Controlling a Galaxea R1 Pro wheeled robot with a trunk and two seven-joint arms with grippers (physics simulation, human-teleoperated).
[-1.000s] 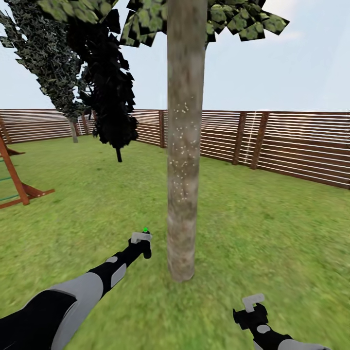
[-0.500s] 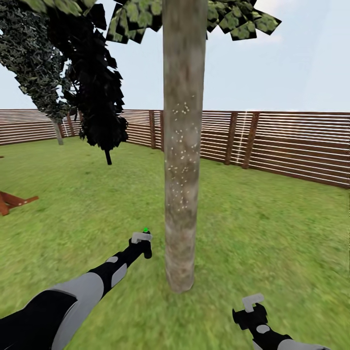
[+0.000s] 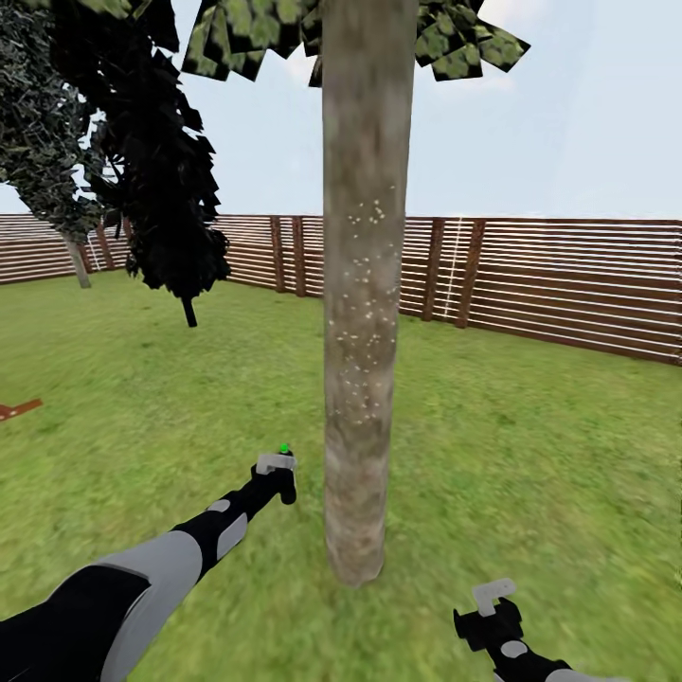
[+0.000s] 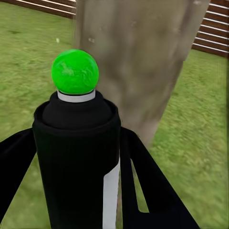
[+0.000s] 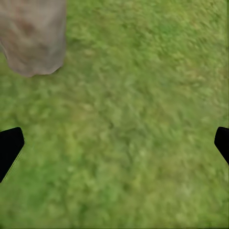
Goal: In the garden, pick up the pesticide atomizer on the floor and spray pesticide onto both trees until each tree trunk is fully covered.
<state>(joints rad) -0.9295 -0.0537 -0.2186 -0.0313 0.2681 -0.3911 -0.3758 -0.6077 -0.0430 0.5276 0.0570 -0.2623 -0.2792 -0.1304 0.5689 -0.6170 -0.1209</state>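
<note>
The pesticide atomizer (image 4: 76, 143) sits upright between the two black fingers (image 4: 148, 186) of the left gripper (image 3: 276, 475), clenched at its dark body, with its green dot uppermost and its dark top above the claw. From the head camera the atomizer (image 3: 276, 464) is held just beside the tree trunk (image 3: 364, 313), on the robot's left of it, low down near the trunk's foot and not touching the bark. The left wrist camera looks past the green dot at the mottled trunk (image 4: 143, 62) close behind it.

White specks of pesticide (image 3: 365, 275) dot the middle stretch of the trunk; the lowest part near the grass looks bare of them.

The right gripper (image 3: 493, 611) hangs low on the robot's right of the trunk, over the lawn (image 3: 530, 445); its black fingertips (image 5: 9, 148) stand wide apart with nothing between them, and the trunk's base (image 5: 33, 38) shows beyond them.

Behind the trunk runs the brown slatted fence (image 3: 568, 279). A dark, narrow tree (image 3: 161, 189) stands on the trunk's left, further back.
</note>
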